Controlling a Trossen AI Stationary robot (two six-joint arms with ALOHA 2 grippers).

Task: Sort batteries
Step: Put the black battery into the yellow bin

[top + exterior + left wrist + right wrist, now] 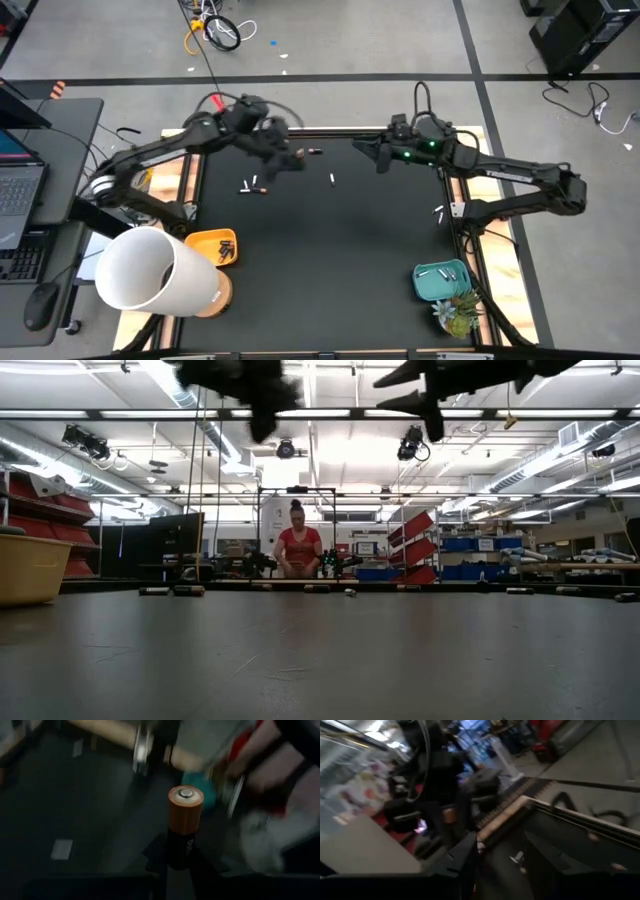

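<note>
Held high at eleven o'clock over the black table point(340, 250), the left gripper point(181, 862) pinches a copper-topped black battery point(184, 827) that could slip; the right gripper point(500, 862), parted and empty, hovers at one o'clock.

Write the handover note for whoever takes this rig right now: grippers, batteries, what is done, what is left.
Left gripper: shut on a copper-topped battery, held above the far left part of the mat.
Right gripper: fingers apart, nothing between them, raised over the far right part of the mat.
Loose batteries on the black mat: a few near the left arm, a few at the far edge, one mid-mat, two by the right edge.
Done: some dark batteries lie in the yellow bin, some light ones in the teal bin.
Left: drop the held battery, then sort the loose ones.
</note>
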